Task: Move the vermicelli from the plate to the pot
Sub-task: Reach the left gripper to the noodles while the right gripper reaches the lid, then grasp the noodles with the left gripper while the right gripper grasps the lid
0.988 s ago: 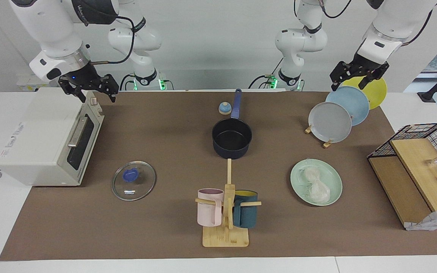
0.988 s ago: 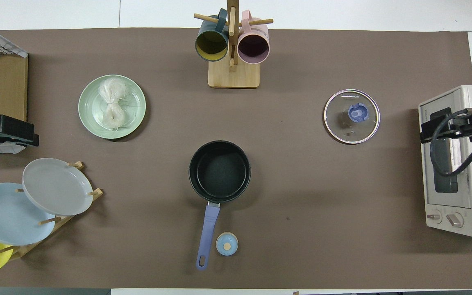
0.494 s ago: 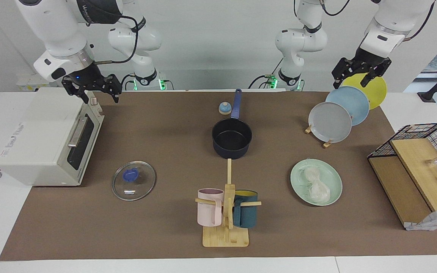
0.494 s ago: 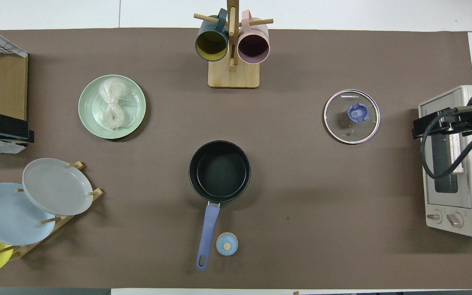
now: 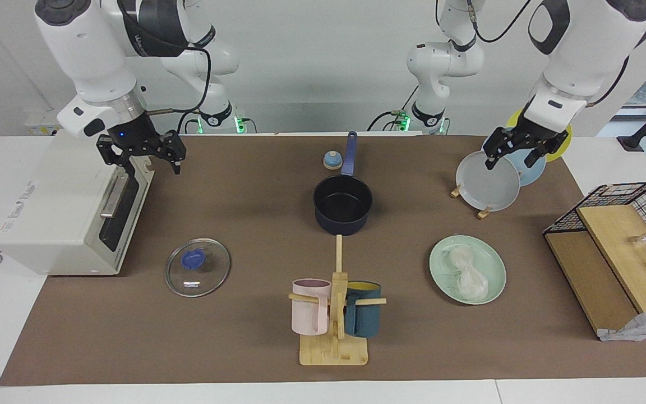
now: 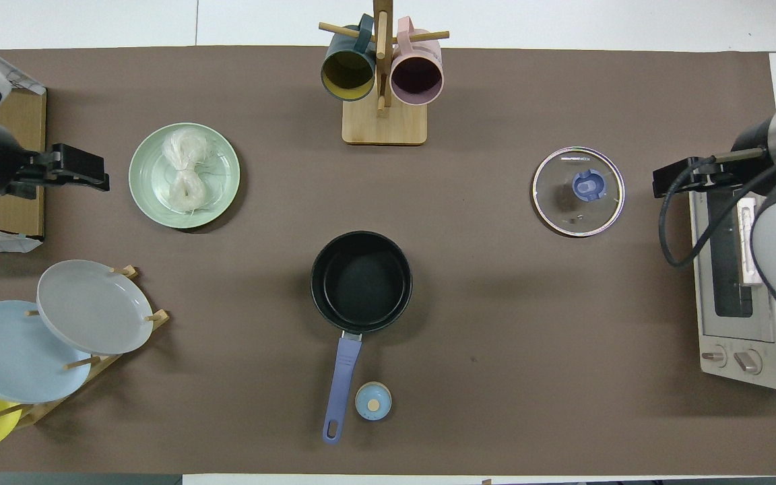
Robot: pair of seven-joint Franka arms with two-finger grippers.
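1. With twelve o'clock set pointing away from the robots, the pot (image 6: 361,281) is found nearest them at mid-table. It is uncovered and empty, with its handle (image 6: 342,377) pointing to six.
2. At about ten o'clock from the pot, farther out, the plate (image 6: 145,192) is seen with the vermicelli (image 6: 184,172) lying on it in one bundle, tied at its middle.
3. The noodles are judged light, dry and brittle, so strands could be snapped or shed. The bundle is best pinched gently across its dense middle, not at loose ends.
4. The left gripper (image 5: 508,163) is held up in the air at the plate's nine o'clock, jaws spread wide and empty.
5. The right gripper (image 5: 146,165) is held over the toaster oven (image 5: 65,207), near the pot's two o'clock, jaws likewise wide, and it is moving.
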